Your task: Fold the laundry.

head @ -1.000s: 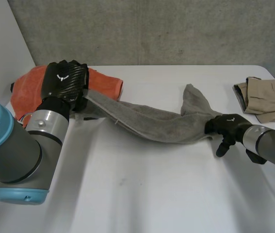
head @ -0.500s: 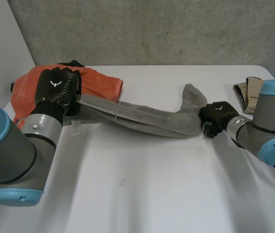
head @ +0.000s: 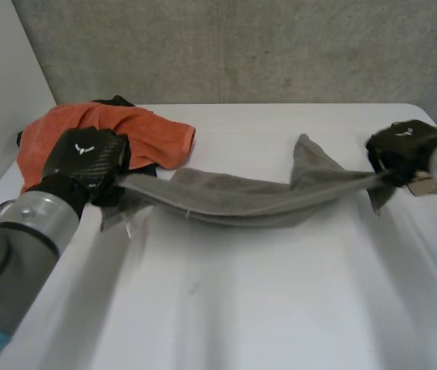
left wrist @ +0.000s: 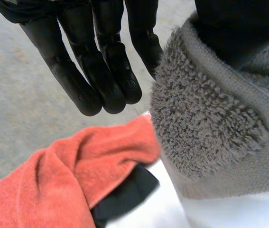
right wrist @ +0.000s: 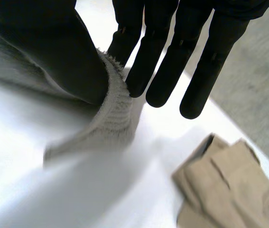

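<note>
Sagging grey towel (head: pixel 233 202), bunched lengthwise

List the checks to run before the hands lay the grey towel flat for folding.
1. Left hand pinches one end of the towel: ok.
2. Right hand pinches the other end: ok.
3. Towel spread out between them: not ok, it is bunched like a rope, with a flap sticking up.
4. Towel free of the orange cloth: cannot tell, they lie close by the left hand.
5. Beige cloth apart from the right hand: ok.
</note>
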### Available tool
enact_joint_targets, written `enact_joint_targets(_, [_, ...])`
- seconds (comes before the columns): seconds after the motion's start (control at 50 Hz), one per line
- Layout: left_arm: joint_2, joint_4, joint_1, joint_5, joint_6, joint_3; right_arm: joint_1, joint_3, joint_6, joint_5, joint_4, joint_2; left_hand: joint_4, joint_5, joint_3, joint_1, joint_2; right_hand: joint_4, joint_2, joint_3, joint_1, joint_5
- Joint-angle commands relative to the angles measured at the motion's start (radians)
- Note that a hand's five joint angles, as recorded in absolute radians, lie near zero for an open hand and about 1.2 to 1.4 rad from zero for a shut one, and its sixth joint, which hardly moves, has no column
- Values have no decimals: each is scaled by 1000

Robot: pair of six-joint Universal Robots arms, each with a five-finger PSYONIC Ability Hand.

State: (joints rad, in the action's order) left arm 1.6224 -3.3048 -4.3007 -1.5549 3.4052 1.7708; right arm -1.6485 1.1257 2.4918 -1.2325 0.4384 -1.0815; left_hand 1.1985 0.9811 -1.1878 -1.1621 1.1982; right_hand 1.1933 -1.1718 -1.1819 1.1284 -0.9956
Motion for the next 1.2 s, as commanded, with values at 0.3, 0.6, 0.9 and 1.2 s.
enact_joint_targets(0.3, [227,295,-22,56,379,-210,41,-6,-360,-61,332,-72,198,241,-209,-234,198,203,-224,-214,268,-226])
enact_joint_targets(0.6, [332,-405,-22,-54,235,-820,18,-339,122,-127,-550,-136,198,241,-209,-234,198,203,-224,-214,268,-226])
enact_joint_targets(0.9, [306,-407,-67,-51,178,-443,47,-29,180,4,-570,-153,198,241,-209,-234,198,203,-224,-214,268,-226])
enact_joint_targets(1.2, [290,-411,-48,93,187,114,124,273,-22,81,-219,-80,198,241,-209,-234,198,203,-224,-214,268,-226])
